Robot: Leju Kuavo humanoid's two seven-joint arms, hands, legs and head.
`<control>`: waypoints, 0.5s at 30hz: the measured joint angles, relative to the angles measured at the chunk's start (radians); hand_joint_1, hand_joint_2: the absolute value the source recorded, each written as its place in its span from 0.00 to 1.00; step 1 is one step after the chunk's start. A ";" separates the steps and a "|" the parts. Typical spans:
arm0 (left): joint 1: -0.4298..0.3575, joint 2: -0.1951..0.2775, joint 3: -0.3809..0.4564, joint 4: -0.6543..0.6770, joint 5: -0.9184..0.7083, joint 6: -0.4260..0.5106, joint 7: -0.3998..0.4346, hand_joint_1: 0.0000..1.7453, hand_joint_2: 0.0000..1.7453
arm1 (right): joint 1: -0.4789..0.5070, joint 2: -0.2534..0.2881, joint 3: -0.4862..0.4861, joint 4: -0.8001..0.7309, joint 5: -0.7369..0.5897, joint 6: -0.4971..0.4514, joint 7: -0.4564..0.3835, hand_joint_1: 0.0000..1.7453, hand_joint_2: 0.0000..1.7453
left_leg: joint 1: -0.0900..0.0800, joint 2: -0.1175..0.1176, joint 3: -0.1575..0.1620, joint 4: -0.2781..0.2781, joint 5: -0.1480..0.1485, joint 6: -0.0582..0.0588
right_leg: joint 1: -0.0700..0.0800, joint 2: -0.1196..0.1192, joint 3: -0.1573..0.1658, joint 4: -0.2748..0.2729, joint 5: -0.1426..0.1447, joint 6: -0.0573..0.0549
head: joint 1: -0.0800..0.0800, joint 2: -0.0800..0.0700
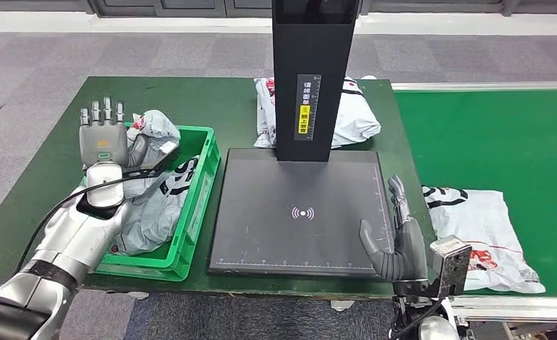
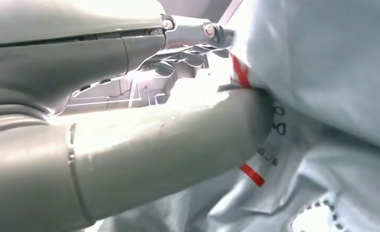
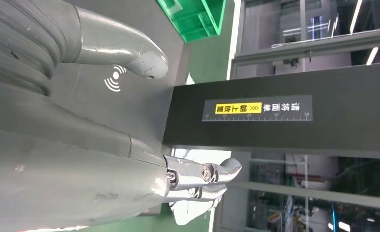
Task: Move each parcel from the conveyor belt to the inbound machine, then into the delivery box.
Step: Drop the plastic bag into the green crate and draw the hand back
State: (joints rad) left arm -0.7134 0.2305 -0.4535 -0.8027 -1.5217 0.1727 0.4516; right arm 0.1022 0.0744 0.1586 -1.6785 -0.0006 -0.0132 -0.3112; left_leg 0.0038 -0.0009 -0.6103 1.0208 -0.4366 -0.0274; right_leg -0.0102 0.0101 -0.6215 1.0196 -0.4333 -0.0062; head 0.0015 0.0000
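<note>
My left hand point(image 1: 104, 139) hovers over the far end of the green delivery box point(image 1: 199, 205), fingers straight and spread. Its thumb point(image 2: 168, 140) touches a crumpled grey parcel point(image 1: 156, 127) point(image 2: 323, 72) lying in the box with other grey parcels point(image 1: 148, 212). My right hand point(image 1: 397, 244) point(image 3: 81, 145) stands open at the front right corner of the black inbound machine's plate point(image 1: 297, 212) point(image 3: 101, 92), holding nothing. A white parcel with red and black print point(image 1: 481, 227) lies on the green conveyor belt point(image 1: 488, 142) just right of that hand.
The machine's black column point(image 1: 311, 71) point(image 3: 275, 111) rises at the back of the plate. Behind it lies another white parcel point(image 1: 353, 117). The green table point(image 1: 49, 163) ends close to my body, with grey floor beyond its left edge.
</note>
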 joint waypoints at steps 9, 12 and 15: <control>-0.031 -0.014 -0.029 0.187 0.015 -0.231 -0.279 0.00 0.00 | -0.019 -0.001 -0.011 0.000 0.003 0.071 0.002 0.00 1.00 | 0.001 0.000 -0.001 0.000 -0.001 -0.001 | 0.000 0.000 0.000 0.000 -0.001 0.000 | 0.000 0.000; -0.028 -0.012 -0.029 0.211 0.014 -0.240 -0.300 0.00 0.00 | -0.031 -0.001 -0.014 0.000 0.007 0.082 0.003 0.00 1.00 | 0.001 -0.001 -0.001 0.000 -0.001 -0.001 | 0.001 0.000 0.000 0.000 -0.001 0.000 | 0.000 0.000; -0.027 -0.012 -0.027 0.222 0.014 -0.243 -0.305 0.00 0.00 | -0.038 -0.001 -0.015 0.001 0.009 0.084 0.003 0.00 1.00 | 0.001 -0.001 -0.001 0.000 -0.001 -0.001 | 0.001 -0.001 0.000 0.000 -0.001 0.000 | 0.000 0.000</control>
State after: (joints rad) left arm -0.7399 0.2186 -0.4805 -0.5808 -1.5078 -0.0698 0.1469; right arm 0.0645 0.0732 0.1437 -1.6778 0.0086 0.0713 -0.3082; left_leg 0.0044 -0.0017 -0.6109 1.0204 -0.4373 -0.0282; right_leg -0.0096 0.0095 -0.6216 1.0197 -0.4344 -0.0067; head 0.0019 -0.0001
